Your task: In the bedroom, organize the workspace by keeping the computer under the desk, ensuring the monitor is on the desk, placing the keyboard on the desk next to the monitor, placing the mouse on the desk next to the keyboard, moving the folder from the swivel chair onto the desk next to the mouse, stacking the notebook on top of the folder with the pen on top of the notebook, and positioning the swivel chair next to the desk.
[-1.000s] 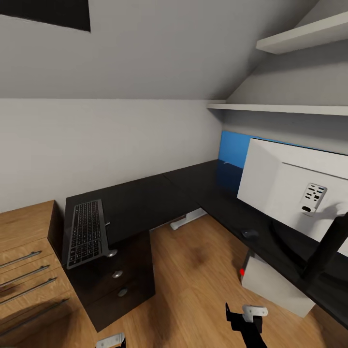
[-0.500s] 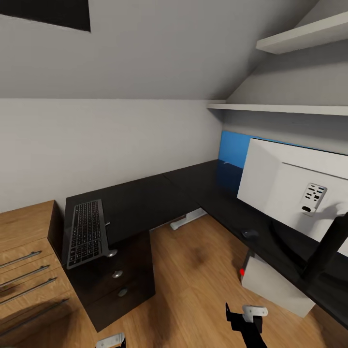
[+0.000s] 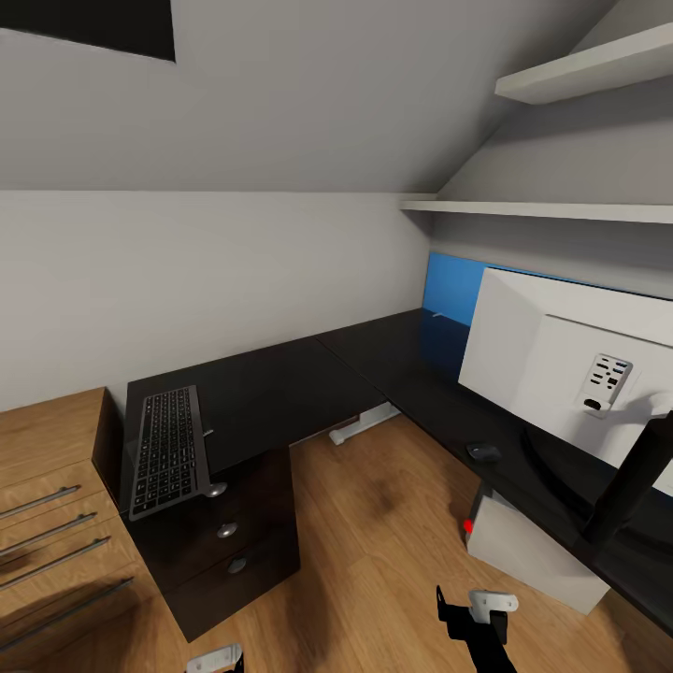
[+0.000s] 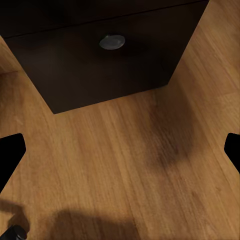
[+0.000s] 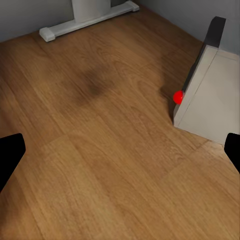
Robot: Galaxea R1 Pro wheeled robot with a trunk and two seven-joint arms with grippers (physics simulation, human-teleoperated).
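The black L-shaped desk (image 3: pixel 280 383) runs from the left wall round to the right. A dark keyboard (image 3: pixel 168 451) lies on its left end. On the right wing stands the monitor (image 3: pixel 551 360), its white back towards me, with the small dark mouse (image 3: pixel 483 451) beside its stand. Under that wing sits the white computer (image 3: pixel 533 551), also in the right wrist view as computer (image 5: pixel 210 95). My left gripper (image 4: pixel 120 155) is open above bare floor before the desk's drawers (image 4: pixel 100 65). My right gripper (image 5: pixel 120 152) is open over the floor, near the computer. The swivel chair, folder, notebook and pen are out of view.
A light wood cabinet (image 3: pixel 47 523) with bar handles stands left of the desk. The desk's white leg foot (image 5: pixel 90 22) crosses the floor ahead. A blue panel (image 3: pixel 451 285) backs the desk, and two shelves (image 3: pixel 579 70) hang above the monitor. Wood floor (image 3: pixel 374 523) lies between the desk wings.
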